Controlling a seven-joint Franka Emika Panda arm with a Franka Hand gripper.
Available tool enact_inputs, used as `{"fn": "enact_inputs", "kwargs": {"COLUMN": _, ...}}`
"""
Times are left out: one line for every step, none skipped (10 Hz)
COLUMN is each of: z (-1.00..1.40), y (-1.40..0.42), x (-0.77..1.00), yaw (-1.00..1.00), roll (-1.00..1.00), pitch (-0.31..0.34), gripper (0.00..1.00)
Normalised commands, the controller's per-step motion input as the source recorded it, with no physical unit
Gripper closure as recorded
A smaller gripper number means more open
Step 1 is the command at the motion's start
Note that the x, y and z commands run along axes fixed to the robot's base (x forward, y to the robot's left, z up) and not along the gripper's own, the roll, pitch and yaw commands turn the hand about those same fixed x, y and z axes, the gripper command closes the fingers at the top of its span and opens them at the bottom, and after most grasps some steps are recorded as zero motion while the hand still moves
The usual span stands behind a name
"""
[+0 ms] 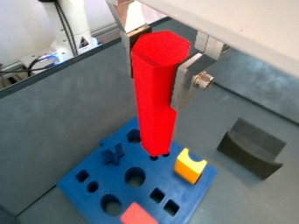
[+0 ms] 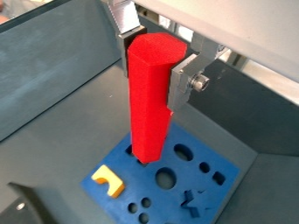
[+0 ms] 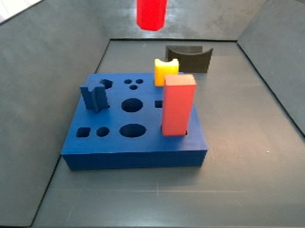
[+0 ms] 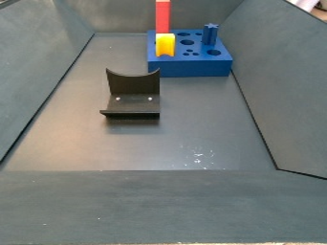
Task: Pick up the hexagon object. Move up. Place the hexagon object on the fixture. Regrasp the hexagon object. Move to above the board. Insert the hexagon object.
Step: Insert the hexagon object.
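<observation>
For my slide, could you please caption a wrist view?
Claw holds the red bar upright above the blue board.

Yellow notched piece (image 3: 166,69) upright, notch facing sideways. Red block (image 3: 179,105) with paler top stands apart from it, past the square holes, nearer the side camera (taller of the two). Dark blue slotted peg (image 3: 93,96) well apart from it, across the holes. Grey bin floor (image 3: 244,134) all round.

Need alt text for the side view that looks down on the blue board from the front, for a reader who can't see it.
A blue board with round and shaped holes sits on a grey floor, holding a tall red block with a cream top, a yellow notched piece and a blue peg. The red bar's lower end hangs above, gripper out of frame. The dark fixture stands behind.
</observation>
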Motion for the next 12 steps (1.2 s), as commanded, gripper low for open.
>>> {"fn": "enact_inputs", "kwargs": {"z": 0.00, "y": 0.00, "x": 0.00, "yaw": 0.00, "roll": -0.01, "pitch": 0.000, "gripper": 1.00}}
{"fn": "enact_inputs", "kwargs": {"z": 0.00, "y": 0.00, "x": 0.00, "yaw": 0.00, "roll": -0.01, "pitch": 0.000, "gripper": 1.00}}
{"fn": "enact_inputs", "kwargs": {"z": -0.01, "y": 0.00, "x": 0.00, "yaw": 0.00, "roll": -0.01, "pitch": -0.011, "gripper": 1.00}}
{"fn": "enact_inputs", "kwargs": {"z": -0.11, "y": 0.20, "x": -0.11, "yaw": 0.04, "roll": -0.22, "pitch": -0.097, "gripper": 1.00}}
{"fn": "enact_inputs", "kwargs": {"z": -0.17, "y": 0.37, "x": -0.23, "yaw": 0.15, "roll": -0.29, "pitch": -0.117, "gripper": 1.00}}
{"fn": "enact_inputs", "kwargs": {"z": -0.21, "y": 0.37, "x": -0.35, "yaw": 0.04, "roll": -0.27, "pitch": -0.114, "gripper": 1.00}}
{"fn": "enact_inputs", "kwargs": {"z": -0.20, "y": 0.37, "x": -0.62, "yaw": -0.01, "roll": -0.36, "pitch": -0.187, "gripper": 1.00}}
{"fn": "enact_inputs", "kwargs": {"z": -0.29, "y": 0.37, "x": -0.73, "yaw": -0.05, "roll": -0.41, "pitch": -0.181, "gripper": 1.00}}
{"fn": "enact_inputs", "kwargs": {"z": -0.24, "y": 0.28, "x": -0.69, "yaw": -0.11, "roll": -0.44, "pitch": -0.179, "gripper": 1.00}}
{"fn": "enact_inputs", "kwargs": {"z": -0.18, "y": 0.26, "x": -0.67, "yaw": -0.09, "roll": -0.46, "pitch": -0.181, "gripper": 1.00}}
{"fn": "enact_inputs", "kwargs": {"z": -0.22, "y": 0.24, "x": -0.69, "yaw": -0.13, "roll": -0.45, "pitch": -0.166, "gripper": 1.00}}
{"fn": "enact_inputs", "kwargs": {"z": -0.27, "y": 0.25, "x": -0.83, "yaw": -0.31, "roll": -0.21, "pitch": -0.117, "gripper": 1.00}}
